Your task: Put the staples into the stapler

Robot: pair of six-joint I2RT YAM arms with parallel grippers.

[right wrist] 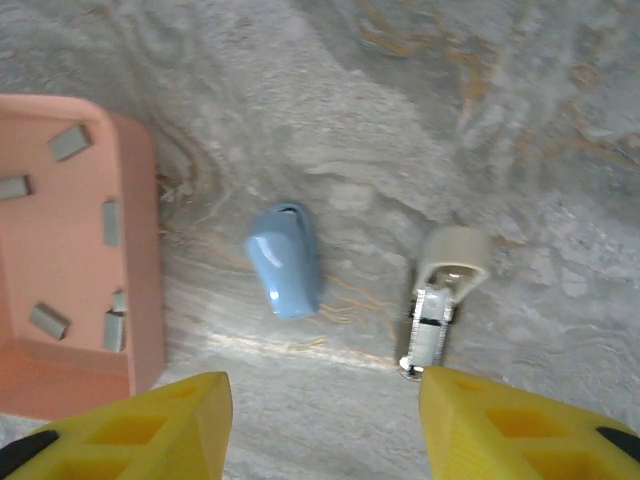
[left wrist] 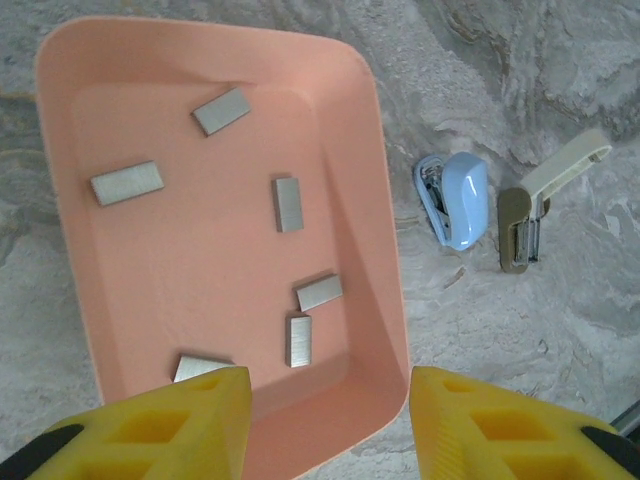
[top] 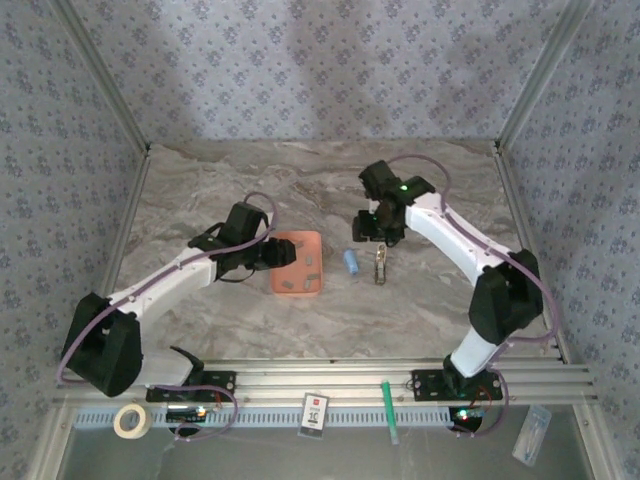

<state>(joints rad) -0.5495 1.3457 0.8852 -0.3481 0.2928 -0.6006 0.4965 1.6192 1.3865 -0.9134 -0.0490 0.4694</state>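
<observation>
Left jaws: spread wide, nothing held; yellow fingertips (left wrist: 160,430) hang over near end of orange tray (left wrist: 200,270).
Right jaws: spread wide, nothing held; above bench (right wrist: 400,120), with light blue piece and beige stapler below.
Staples (left wrist: 288,204): six grey strips, loose and scattered on tray floor; two close together near one corner.
Stapler: beige, lying open on bench, not touching tray, with light blue piece between it and tray.

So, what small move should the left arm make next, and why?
Probably lower the left claw onto the staple strip just ahead of it in the orange tray: the claw is open and empty, and the stapler sits open farther to the right.
</observation>
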